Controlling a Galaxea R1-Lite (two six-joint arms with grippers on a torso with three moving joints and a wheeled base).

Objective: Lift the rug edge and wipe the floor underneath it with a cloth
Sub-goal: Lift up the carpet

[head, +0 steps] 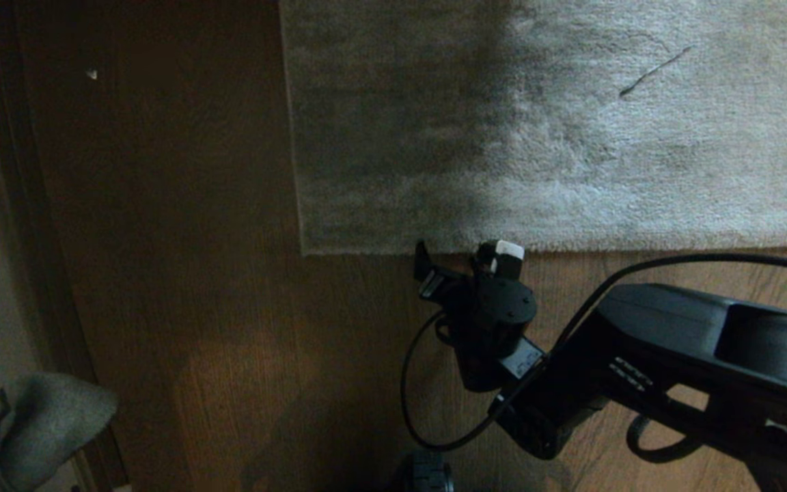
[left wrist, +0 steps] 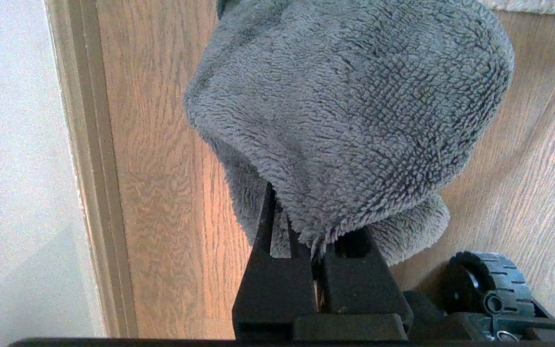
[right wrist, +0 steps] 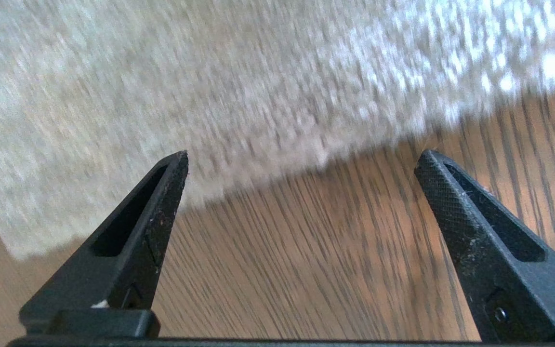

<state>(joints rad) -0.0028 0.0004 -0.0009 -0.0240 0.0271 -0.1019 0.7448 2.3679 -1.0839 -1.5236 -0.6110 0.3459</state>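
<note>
1. The large light grey short-pile rug (head: 557, 123) is lying flat from 11 to 3 o'clock in the head view, its rug edge (head: 571, 249) not yet lifted.
2. The brown wooden board floor (head: 229, 342) is filling the rest; nothing is blocking the approach there.
3. The right gripper (right wrist: 301, 166), just below centre toward 6 o'clock, is facing the border with its jaws spread wide and empty, probably to pinch it.
4. The small grey plush cloth (left wrist: 350, 111), at 8 o'clock, is hanging from the left gripper (left wrist: 301, 241), whose jaws are clamping it, I think ready for wiping.
5. A pale skirting board (left wrist: 89, 168) is running beside it.
</note>
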